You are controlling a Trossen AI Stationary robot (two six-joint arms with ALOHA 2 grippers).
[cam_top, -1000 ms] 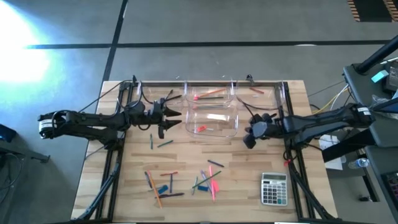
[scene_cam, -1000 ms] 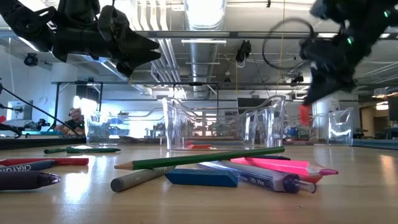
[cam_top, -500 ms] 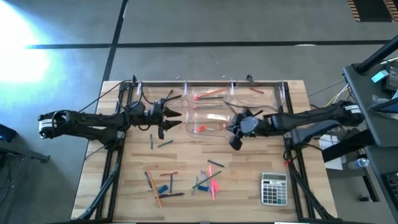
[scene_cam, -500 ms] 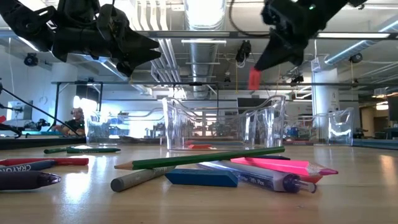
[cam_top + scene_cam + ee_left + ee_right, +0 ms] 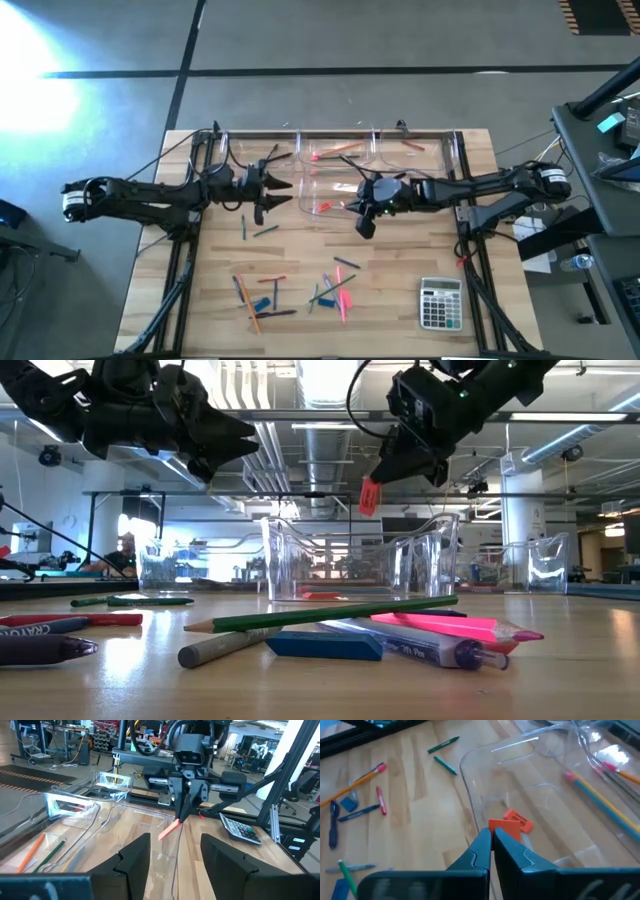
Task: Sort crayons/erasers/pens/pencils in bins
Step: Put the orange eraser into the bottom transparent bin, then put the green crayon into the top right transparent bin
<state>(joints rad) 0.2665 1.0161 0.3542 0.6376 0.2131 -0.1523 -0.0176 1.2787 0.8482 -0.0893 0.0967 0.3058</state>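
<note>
Right gripper (image 5: pixel 363 207), closed on a small reddish eraser (image 5: pixel 369 496), held in the air above the near bin (image 5: pixel 340 195). In the right wrist view the pinched eraser (image 5: pixel 504 826) sits at the fingertips, directly over the clear bin (image 5: pixel 485 775), on whose floor a second orange-red eraser (image 5: pixel 518 820) lies. The left wrist view shows the same eraser (image 5: pixel 169 830) hanging slanted from the right gripper's tip.

Left gripper (image 5: pixel 276 189), open and empty, raised above the worktop (image 5: pixel 400 270) just beside the near bin's left end.

Far bin (image 5: pixel 340 150), set against the near bin on the side away from the loose items, containing pencils (image 5: pixel 335 150); a pink-tipped pencil (image 5: pixel 592 787) in it shows in the right wrist view.

Loose items on the worktop: two green crayons (image 5: pixel 262 229) in front of the left gripper; a cluster of pens (image 5: pixel 240 290), pencils and a blue eraser (image 5: pixel 262 303) toward the near edge; a pink eraser (image 5: pixel 450 626) and a green pencil (image 5: pixel 330 613) in the low view.

Grey calculator (image 5: pixel 440 303) at the near right corner.
</note>
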